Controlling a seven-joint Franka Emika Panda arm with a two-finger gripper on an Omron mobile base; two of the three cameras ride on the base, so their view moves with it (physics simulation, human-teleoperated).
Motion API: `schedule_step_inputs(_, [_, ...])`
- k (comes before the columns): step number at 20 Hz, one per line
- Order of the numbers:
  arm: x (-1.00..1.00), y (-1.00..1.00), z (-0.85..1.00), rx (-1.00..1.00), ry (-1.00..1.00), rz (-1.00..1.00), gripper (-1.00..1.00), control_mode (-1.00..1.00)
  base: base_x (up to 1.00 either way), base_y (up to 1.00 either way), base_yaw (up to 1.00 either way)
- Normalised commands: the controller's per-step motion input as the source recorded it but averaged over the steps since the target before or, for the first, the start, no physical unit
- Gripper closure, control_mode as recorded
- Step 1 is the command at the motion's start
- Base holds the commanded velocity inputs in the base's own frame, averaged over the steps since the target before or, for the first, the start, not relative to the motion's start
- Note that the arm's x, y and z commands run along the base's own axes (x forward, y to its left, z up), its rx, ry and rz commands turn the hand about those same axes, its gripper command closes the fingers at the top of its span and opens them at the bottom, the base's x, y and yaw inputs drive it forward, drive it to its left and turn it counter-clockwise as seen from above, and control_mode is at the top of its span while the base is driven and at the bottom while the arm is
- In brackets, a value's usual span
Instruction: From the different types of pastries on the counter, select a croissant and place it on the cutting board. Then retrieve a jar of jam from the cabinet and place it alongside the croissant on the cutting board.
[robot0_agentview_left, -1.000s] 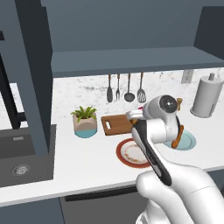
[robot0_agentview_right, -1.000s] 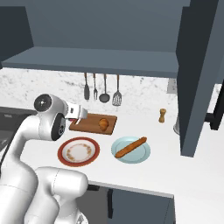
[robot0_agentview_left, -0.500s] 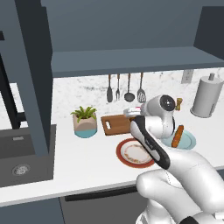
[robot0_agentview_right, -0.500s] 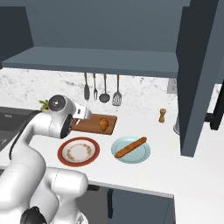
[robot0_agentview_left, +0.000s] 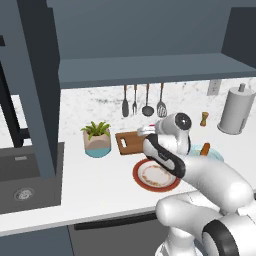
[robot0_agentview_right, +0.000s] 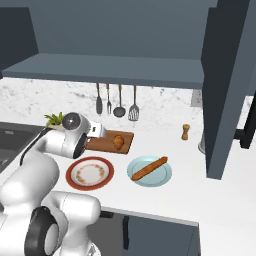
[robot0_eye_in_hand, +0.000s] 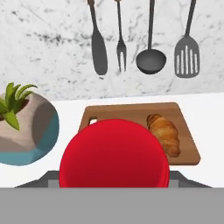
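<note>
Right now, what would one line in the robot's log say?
hand: holding jam jar | croissant: on board | jar: above board, not yet placed

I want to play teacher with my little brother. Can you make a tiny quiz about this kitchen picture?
1. True or false: the croissant lies on the cutting board.
2. What lies on the light blue plate? A) long stick-shaped pastry B) spoon C) apple
3. Fill in: the big red thing right at the hand camera is the ___.

Key: 1 true. 2 A, the stick-shaped pastry. 3 jar of jam.
</note>
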Motion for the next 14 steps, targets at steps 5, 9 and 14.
schedule_step_inputs(5, [0.53, 0.0, -0.31, 0.0, 0.03, 0.0, 1.0, -1.0, 0.0, 0.0, 0.0])
schedule_step_inputs(9, [0.41, 0.0, -0.25, 0.0, 0.1, 0.0, 1.0, -1.0, 0.0, 0.0, 0.0])
schedule_step_inputs(14, [0.23, 0.03, -0.23, 0.0, 0.1, 0.02, 1.0, -1.0, 0.0, 0.0, 0.0])
